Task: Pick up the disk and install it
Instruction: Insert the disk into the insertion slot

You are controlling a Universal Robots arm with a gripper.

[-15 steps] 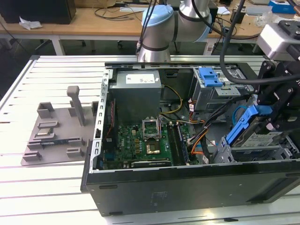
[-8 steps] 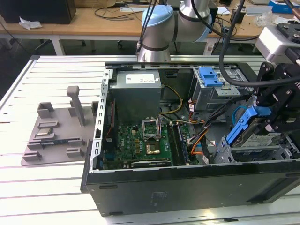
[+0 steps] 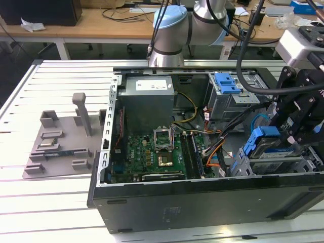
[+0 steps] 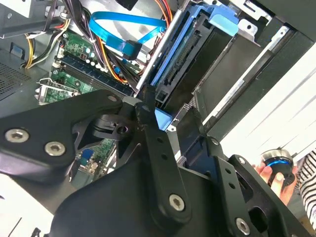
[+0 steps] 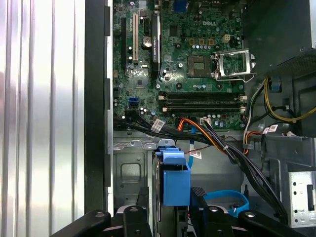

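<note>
From where I stand, the pick-up half looks done. The gripper [image 3: 286, 139] is part open around the disk [image 3: 273, 150], its black fingers [image 5: 134, 219] standing on either side of the blue-framed drive in the first wrist view. The disk is inside the open computer case [image 3: 202, 202], at the near corner on the exterior view's right. It sits tilted over the metal drive bay [image 3: 243, 167] there, its blue bracket [image 3: 263, 137] raised above the bay's rim.

To my eye the install is not finished: the drive is not lying flat in the bay, and I cannot tell whether its bracket has caught. The motherboard [image 3: 147, 154] lies to the exterior view's left of the bay. The power supply [image 3: 149, 98] and the cage with a blue latch [image 3: 227, 83] sit at the far side.
</note>
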